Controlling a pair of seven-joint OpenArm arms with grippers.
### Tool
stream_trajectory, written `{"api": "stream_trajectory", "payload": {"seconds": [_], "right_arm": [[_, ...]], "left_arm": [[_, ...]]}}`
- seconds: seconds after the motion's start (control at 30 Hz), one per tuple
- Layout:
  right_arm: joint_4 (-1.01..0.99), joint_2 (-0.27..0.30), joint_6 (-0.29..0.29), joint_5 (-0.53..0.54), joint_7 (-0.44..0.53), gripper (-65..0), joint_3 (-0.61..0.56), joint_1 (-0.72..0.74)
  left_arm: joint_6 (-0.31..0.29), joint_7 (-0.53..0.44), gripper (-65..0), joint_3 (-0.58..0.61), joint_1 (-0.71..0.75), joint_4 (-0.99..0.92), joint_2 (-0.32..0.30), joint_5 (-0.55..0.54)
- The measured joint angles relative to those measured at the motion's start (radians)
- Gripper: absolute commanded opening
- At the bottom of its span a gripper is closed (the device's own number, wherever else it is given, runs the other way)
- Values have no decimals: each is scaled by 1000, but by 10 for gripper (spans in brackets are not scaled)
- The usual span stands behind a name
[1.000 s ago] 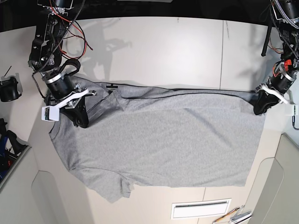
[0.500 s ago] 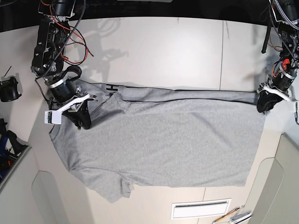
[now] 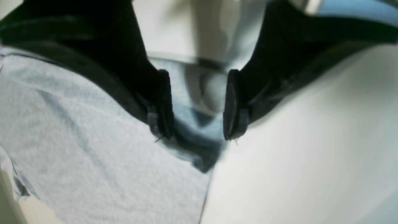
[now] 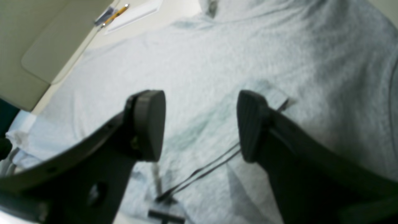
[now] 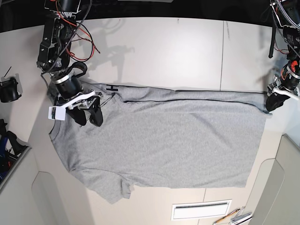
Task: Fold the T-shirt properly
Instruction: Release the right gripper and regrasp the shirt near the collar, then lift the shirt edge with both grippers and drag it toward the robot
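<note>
Letting go: both my jaws, pinching a second ago, now stand spread above the T-shirt, first fold laid.

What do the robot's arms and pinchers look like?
Both arms are black. The right arm carries loose red and black wires and a white bracket near its wrist. The right gripper has two black fingers with rounded, smooth pads. The left gripper has black fingers with flat, narrow pads.

Heather-grey T-shirt, spread flat, top edge folded over, black lettering peeking
</note>
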Motion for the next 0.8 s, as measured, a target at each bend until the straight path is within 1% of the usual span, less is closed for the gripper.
{"api": "stream_trajectory", "payload": {"seconds": [0.07,0.13,0.23,0.33,0.37,0.47,0.5,0.53,0.63,0.73,0.8], "right_arm": [[27,-3,0,2,-3,-288,21,-27],[56,-3,-1,14,-8,-288,48,-45],[113,-1,-3,49,-45,-288,97,-72],[143,-2,0,76,-65,-288,154,-121],[147,-4,0,87,-70,-288,176,-139],[147,-4,-2,118,-108,-288,257,-173],[147,-4,-3,141,-115,-288,285,-178],[149,-3,-3,160,-120,-288,312,-185],[151,5,0,201,-146,-288,378,-216],[151,18,0,204,-156,-288,418,-247],[151,31,-3,205,-164,-288,424,-258]], "left_arm": [[-36,61,-348,-56,2,0,-2,-39],[-59,107,-348,-100,2,0,-2,-99],[-77,163,-347,-121,8,0,-11,-145],[-84,190,-346,-121,34,0,-10,-173],[-84,201,-332,-121,40,0,-7,-180],[-84,208,-255,-121,46,0,-2,-190],[-84,208,-242,-121,43,0,-2,-198],[-84,209,-242,-121,40,0,-3,-215],[-84,264,-242,-121,41,0,-5,-245],[-84,275,-242,-121,41,0,-3,-251],[-84,275,-242,-121,41,0,-5,-251]]}}
